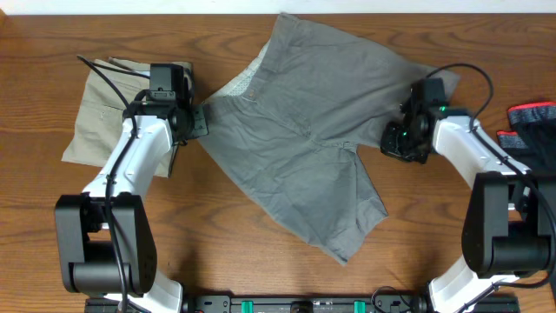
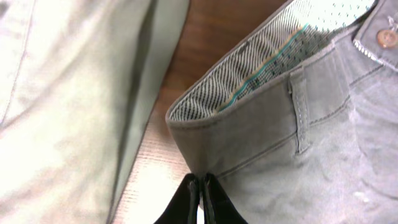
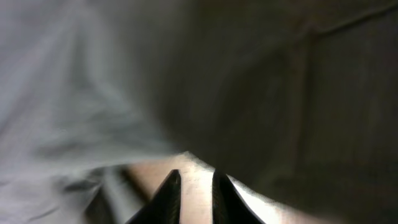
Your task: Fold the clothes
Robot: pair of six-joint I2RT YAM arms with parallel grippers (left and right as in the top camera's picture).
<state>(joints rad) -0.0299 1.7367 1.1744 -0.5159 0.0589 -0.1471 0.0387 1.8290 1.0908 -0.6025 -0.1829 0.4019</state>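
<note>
The grey shorts [image 1: 304,139] lie spread and wrinkled across the middle of the table, with the pale patterned waistband lining [image 2: 261,68] turned up at their left end. My left gripper [image 1: 198,122] sits at the waistband corner. In the left wrist view its fingers [image 2: 201,180] are pressed together, with the waistband edge [image 2: 249,137] at their tips. My right gripper [image 1: 395,139] is at the shorts' right edge. In the right wrist view its fingers [image 3: 193,177] are slightly apart over bare table, with grey fabric [image 3: 93,81] just beyond them.
Folded beige shorts [image 1: 109,109] lie at the far left, close behind my left gripper, and also show in the left wrist view [image 2: 62,93]. A dark and red garment [image 1: 532,122] lies at the right edge. Bare wood shows along the front of the table [image 1: 261,261].
</note>
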